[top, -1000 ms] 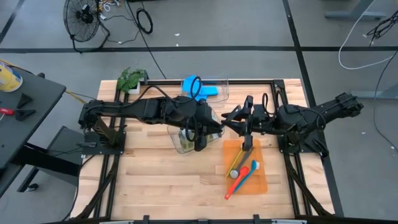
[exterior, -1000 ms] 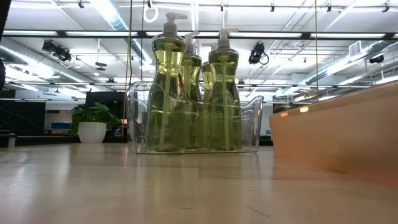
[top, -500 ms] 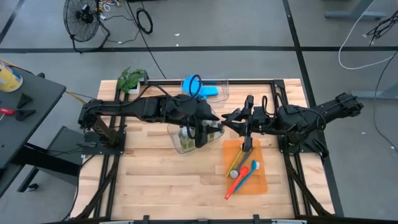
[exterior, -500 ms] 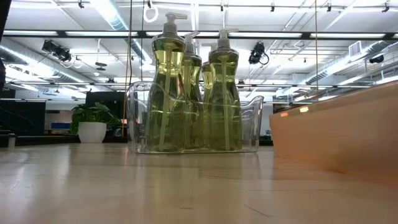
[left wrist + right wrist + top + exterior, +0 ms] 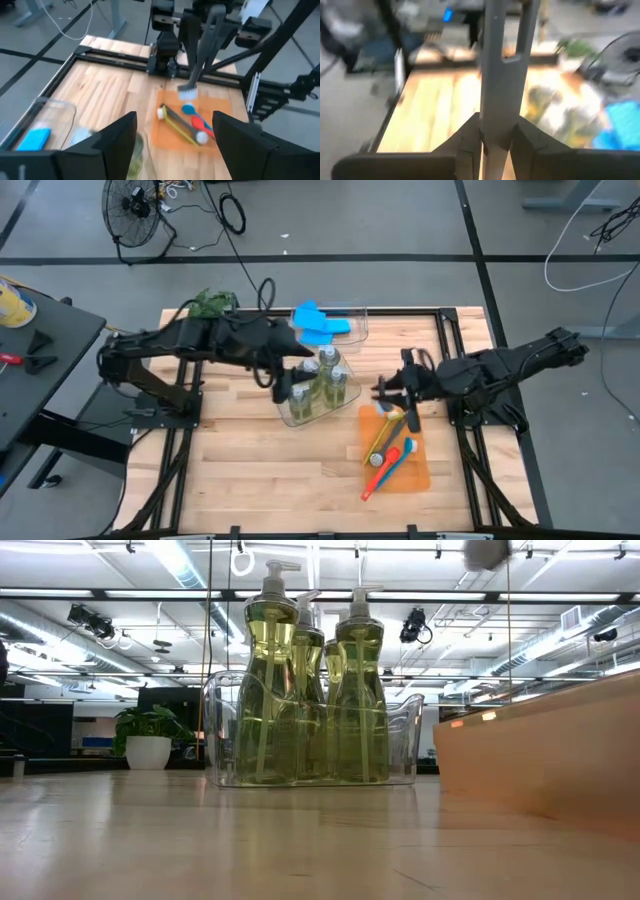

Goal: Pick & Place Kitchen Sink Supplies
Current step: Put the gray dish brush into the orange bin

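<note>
Right gripper (image 5: 409, 406) above orange tray (image 5: 421, 470), clenched on grey brush (image 5: 501, 65) (handle upright between fingers). Left gripper (image 5: 284, 387) beside bin of soap bottles (image 5: 318, 385), fingers spread, empty.

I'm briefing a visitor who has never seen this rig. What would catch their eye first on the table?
Most striking is the clear plastic bin at the table's middle, packed with upright clear pump bottles of yellow-green liquid. To its right, the right gripper holds a dark grey long-handled dish brush over the flat orange tray, where other brushes lie. The open left gripper hovers beside the bin.
</note>
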### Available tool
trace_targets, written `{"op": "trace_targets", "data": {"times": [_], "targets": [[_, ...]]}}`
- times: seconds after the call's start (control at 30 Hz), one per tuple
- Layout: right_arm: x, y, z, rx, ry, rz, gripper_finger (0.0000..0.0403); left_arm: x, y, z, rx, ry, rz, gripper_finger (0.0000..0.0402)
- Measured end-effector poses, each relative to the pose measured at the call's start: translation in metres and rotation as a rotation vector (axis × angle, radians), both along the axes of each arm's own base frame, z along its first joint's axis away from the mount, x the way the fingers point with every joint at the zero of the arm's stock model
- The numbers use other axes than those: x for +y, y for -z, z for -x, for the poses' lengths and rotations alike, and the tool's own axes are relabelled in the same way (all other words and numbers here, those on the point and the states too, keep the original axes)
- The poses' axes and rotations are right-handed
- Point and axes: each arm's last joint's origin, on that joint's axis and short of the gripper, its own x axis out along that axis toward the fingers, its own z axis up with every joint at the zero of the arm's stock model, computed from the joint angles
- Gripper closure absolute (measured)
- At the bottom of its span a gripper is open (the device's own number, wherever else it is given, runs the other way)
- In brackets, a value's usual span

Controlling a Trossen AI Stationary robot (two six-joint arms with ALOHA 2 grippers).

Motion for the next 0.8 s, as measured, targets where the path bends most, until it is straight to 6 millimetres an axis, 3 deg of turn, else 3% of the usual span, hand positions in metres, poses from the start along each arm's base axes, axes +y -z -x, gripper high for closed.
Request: {"op": "trace_targets", "data": {"times": [0.17,0.4,0.53,0.8], "targets": [[0.005,0.02,0.009,0.227,-0.139,-0.004,0.0328,0.002,-0.003,0.022,0.063,-0.016,-0.015,0.0155],[0.008,0.045,0.021,0.537,-0.257,0.049,0.0328,0.003,-0.005,0.03,0.085,-0.027,-0.021,0.017],[0.012,0.053,0.018,0.591,-0.372,0.191,0.0328,0.003,-0.004,0.03,0.087,-0.036,-0.03,0.0176],[0.04,0.074,0.007,0.62,-0.81,0.48,0.0328,0.003,-0.003,0.031,0.099,-0.031,-0.038,0.0179]]}}
